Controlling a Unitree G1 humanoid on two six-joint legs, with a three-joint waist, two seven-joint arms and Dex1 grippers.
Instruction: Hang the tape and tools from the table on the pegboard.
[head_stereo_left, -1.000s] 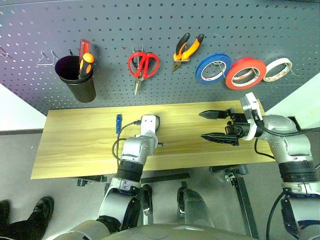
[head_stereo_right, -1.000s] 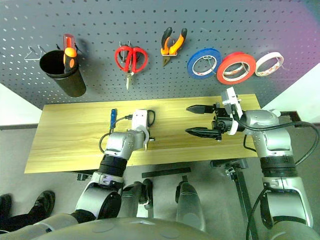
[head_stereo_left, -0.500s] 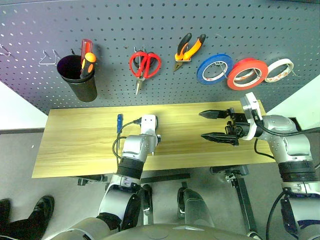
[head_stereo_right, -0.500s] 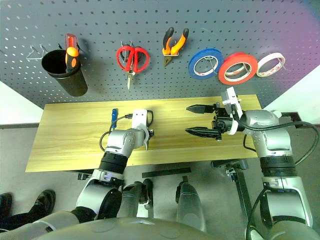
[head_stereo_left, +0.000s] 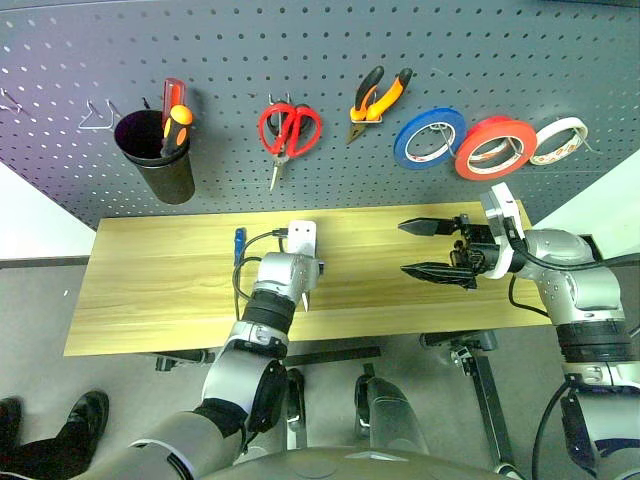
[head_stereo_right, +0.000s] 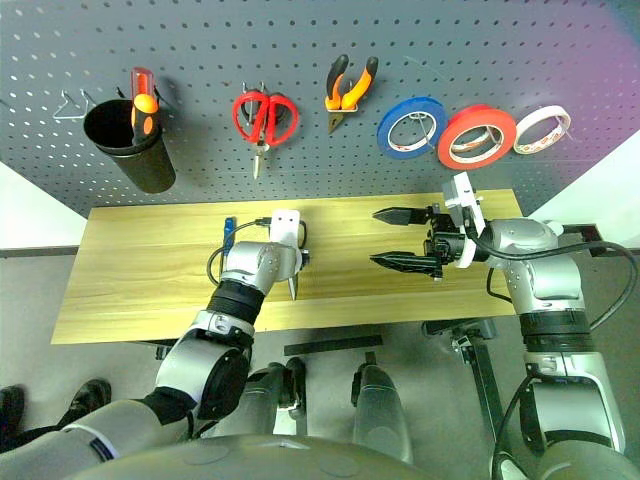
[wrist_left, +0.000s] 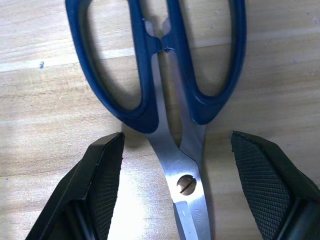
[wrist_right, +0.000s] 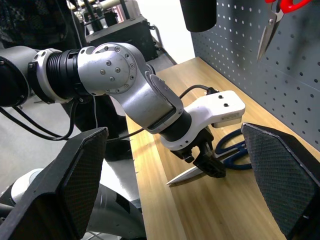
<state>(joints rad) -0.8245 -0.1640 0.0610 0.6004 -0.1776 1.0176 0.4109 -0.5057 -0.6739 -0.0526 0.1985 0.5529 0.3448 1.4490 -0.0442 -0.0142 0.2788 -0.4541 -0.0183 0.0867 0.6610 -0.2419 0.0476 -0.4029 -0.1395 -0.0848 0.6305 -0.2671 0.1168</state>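
The left end effector (wrist_left: 172, 187) stands apart, straddling the blue-handled scissors (wrist_left: 165, 75) lying flat on the worktop (head_stereo_left: 150, 290). The right end effector (head_stereo_left: 425, 250) gapes empty over bare wood, the near edge just below it.

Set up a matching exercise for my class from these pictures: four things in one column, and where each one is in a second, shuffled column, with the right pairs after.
Column 1
1. blue-handled scissors
2. red roll of tape
3. orange-and-black pliers
4. blue-handled screwdriver

Column 2
A. lying on the table, left of the left arm
B. hanging on the pegboard between the blue roll and the whitish roll
C. lying on the table between the open fingers of the left end effector
D. hanging on the pegboard just right of the red-handled scissors

Pairs: 1-C, 2-B, 3-D, 4-A
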